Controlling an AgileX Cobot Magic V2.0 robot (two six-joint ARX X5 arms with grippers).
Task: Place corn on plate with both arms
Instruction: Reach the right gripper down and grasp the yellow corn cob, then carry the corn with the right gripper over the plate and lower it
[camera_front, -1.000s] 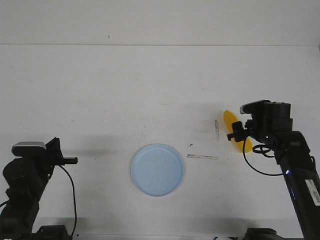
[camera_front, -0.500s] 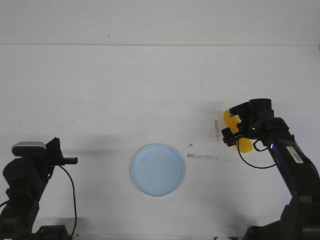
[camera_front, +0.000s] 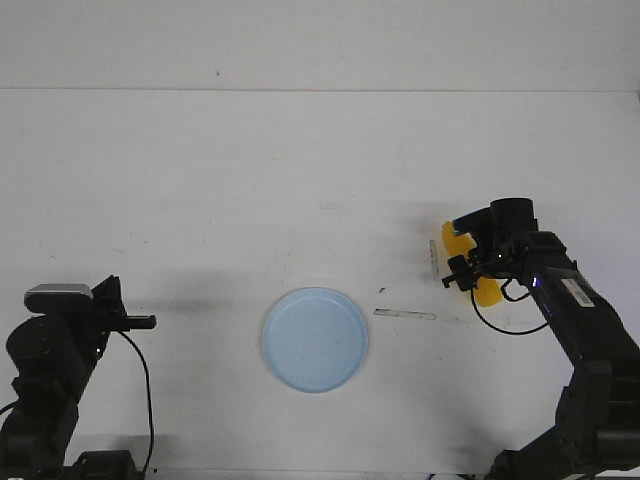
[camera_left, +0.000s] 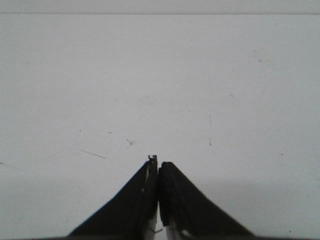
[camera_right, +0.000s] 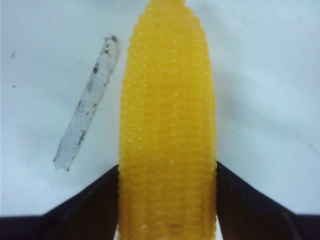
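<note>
The yellow corn (camera_front: 487, 291) lies on the white table at the right, its tip pointing away from me. My right gripper (camera_front: 462, 265) is down over its middle, and only the cob's two ends show in the front view. In the right wrist view the corn (camera_right: 167, 100) fills the gap and both black fingers (camera_right: 95, 205) press on its sides. The pale blue plate (camera_front: 272, 340) sits empty at the front centre, well to the left of the corn. My left gripper (camera_front: 148, 321) is shut and empty at the front left, and the left wrist view (camera_left: 158, 162) shows its jaws together.
A thin grey strip (camera_front: 434, 260) lies just left of the corn and also shows in the right wrist view (camera_right: 87, 110). A second strip (camera_front: 405, 314) lies between the corn and the plate. The table's far edge runs across the back.
My right arm has stretched forward and lowered its gripper over the corn, which now sits between the fingers. The left arm and the plate have not moved.
</note>
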